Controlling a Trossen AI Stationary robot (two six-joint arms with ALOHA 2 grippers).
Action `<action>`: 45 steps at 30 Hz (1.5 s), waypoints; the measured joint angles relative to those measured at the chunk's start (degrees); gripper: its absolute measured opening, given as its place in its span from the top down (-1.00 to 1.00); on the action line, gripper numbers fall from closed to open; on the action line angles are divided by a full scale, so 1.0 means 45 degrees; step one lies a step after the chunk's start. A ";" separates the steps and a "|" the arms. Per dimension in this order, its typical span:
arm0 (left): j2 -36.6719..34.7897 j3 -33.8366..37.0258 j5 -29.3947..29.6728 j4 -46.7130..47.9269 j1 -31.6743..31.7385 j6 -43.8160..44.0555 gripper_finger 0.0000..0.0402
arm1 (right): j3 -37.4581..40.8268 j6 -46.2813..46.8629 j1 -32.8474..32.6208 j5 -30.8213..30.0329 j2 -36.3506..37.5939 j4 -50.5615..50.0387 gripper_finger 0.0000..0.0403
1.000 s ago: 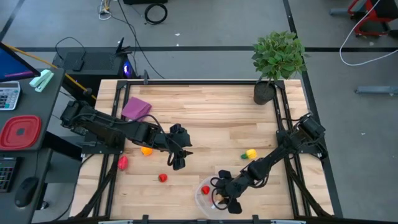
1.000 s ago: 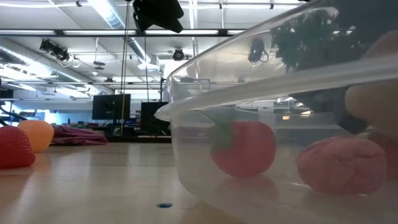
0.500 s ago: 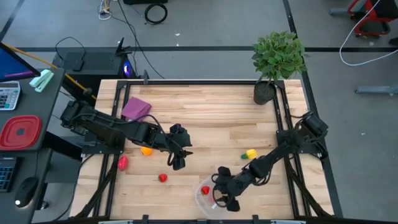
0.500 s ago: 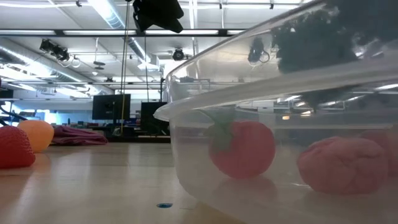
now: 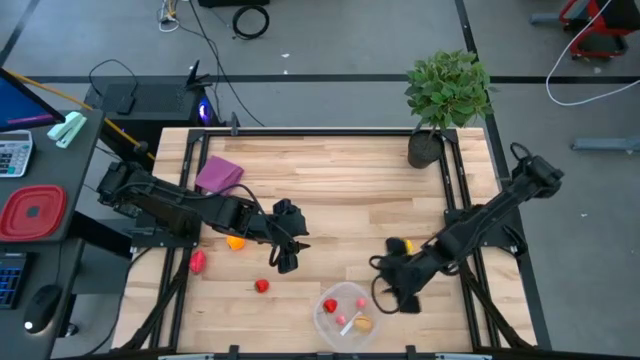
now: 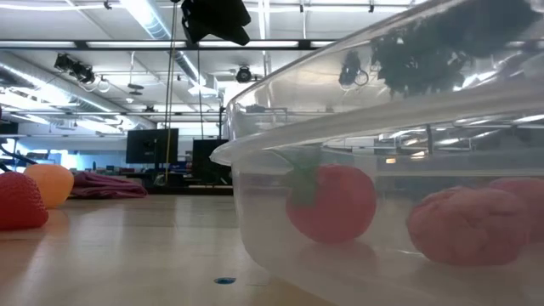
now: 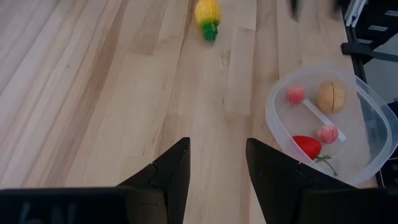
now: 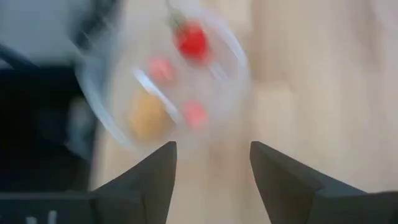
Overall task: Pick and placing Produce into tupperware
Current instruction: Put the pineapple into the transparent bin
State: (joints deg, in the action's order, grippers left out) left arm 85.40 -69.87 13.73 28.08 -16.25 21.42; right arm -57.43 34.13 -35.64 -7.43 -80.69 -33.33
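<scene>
A: From above, where does everything lie?

B: The tupperware [image 5: 346,312] sits at the near edge of the table [image 5: 340,180], round, with a red piece, a pink piece and a tan piece inside. The right gripper [image 5: 397,290] is just beside it toward the right, close to a yellow piece [image 5: 399,245]. The left gripper [image 5: 285,257] is over the middle, near a small red piece [image 5: 261,286]. An orange piece [image 5: 235,241] and a red strawberry [image 5: 198,262] lie farther left, and a purple cloth [image 5: 219,175] and a potted plant [image 5: 446,95] toward the back.

A: Are the fingers readable there?

B: No, too small.

A: And at table height?

B: The tub wall [image 6: 382,170] fills the right of the picture. Through it show a red piece with a green stem [image 6: 331,202] and a pink lump [image 6: 470,226]. The strawberry [image 6: 19,202] and orange piece [image 6: 51,183] sit at the far left.

A: The left wrist?

B: Its fingers [image 7: 168,177] stand spread with bare wood between them. The yellow piece [image 7: 208,12] lies with its green tip toward the camera. The tub [image 7: 277,127] holds two pink pieces, the tan one, the red one and a white strip.

A: The right wrist?

B: Blurred. Its fingers [image 8: 152,180] stand apart, holding nothing, with the tub [image 8: 102,118] beyond them.
</scene>
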 joint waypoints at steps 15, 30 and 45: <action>-0.0001 0.0000 0.0002 -0.0005 0.0000 -0.0002 0.19 | 0.0005 -0.2125 0.0571 -0.1007 0.0243 -0.5066 -0.12; -0.0002 0.0000 -0.0003 0.0011 -0.0015 -0.0022 0.19 | 0.1950 -0.1248 0.2294 -0.0172 -0.1184 -0.4757 -0.22; -0.0002 0.0000 -0.0003 0.0021 -0.0015 -0.0040 0.19 | 0.2856 -0.1933 0.2599 -0.0157 -0.0927 -0.3498 -0.22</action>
State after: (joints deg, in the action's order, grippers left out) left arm 85.39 -69.87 13.72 28.17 -16.32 21.23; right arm -44.58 25.43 -23.94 -8.14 -84.86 -49.07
